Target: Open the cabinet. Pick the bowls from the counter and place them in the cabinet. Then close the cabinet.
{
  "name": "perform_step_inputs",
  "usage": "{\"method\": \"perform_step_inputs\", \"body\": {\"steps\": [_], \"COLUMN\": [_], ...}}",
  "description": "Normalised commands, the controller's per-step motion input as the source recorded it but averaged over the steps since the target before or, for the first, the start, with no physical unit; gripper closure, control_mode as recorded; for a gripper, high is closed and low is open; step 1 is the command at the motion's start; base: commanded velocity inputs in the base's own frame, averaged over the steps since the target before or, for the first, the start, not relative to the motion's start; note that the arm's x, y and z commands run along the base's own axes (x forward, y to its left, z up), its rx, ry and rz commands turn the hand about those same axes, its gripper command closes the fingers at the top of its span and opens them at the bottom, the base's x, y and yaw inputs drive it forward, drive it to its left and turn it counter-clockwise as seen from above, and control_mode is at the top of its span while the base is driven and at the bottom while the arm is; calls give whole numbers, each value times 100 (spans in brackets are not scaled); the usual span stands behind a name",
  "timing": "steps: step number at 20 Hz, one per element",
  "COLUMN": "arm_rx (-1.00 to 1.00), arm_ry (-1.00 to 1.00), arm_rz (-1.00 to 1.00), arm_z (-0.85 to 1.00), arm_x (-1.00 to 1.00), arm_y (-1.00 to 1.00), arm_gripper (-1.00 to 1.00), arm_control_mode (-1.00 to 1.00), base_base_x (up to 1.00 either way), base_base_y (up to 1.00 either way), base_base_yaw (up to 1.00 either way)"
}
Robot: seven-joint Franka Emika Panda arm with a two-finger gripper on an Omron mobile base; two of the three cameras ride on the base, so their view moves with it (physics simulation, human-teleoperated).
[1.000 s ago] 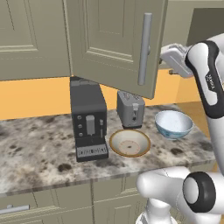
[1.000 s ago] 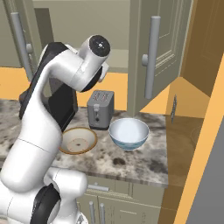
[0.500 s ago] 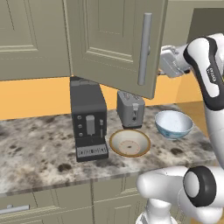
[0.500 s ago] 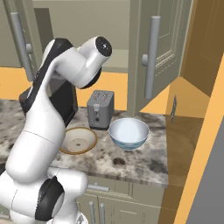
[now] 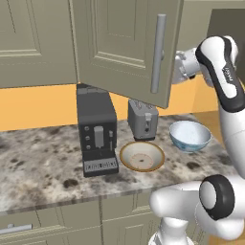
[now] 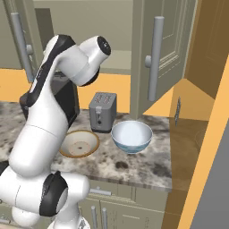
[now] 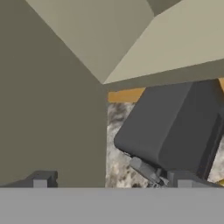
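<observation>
Swung my hand in behind the open cabinet door [image 5: 127, 48], fingers [image 7: 41, 180] spread wide, holding nothing. Both bowls sit on the tabletop [image 5: 38, 167]: tan bowl [image 5: 141, 156], white bowl [image 5: 190, 135]. Probably rigid, slick, breakable; I'd pinch the rim.

The swung-out cabinet door [image 5: 127, 48] blocks the gripper in the left base view, so there's no seeing past its edge to how the fingers stand. That same door covers the top of the coffee machine [image 5: 97, 131] and the upper rim of the toaster [image 5: 142, 118]. From the right base view, the arm's white body hides most of the coffee machine and clips the left side of the tan bowl [image 6: 80, 143]. In the hand view the finger tips [image 7: 40, 181] barely poke up at the bottom edge, cut short. The cabinet's inside is too dim to make out. The desk [image 5: 38, 167] runs off the left edge.
</observation>
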Motion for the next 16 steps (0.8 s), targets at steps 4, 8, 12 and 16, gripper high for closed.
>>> {"method": "perform_step_inputs", "body": {"steps": [4,8,12,16], "arm_rx": [0,0,0,0], "arm_ry": [-9,-14,-17,-16], "arm_rz": [18,18,17,14], "arm_z": [0,0,0,0], "arm_x": [-39,-59,-62,-55], "arm_y": [56,63,67,62], "arm_gripper": [-100,-100,-100,-100], "arm_control_mode": [-100,-100,-100,-100], "base_base_x": [0,0,0,0], "base_base_y": [0,0,0,0], "base_base_yaw": [0,0,0,0]}}
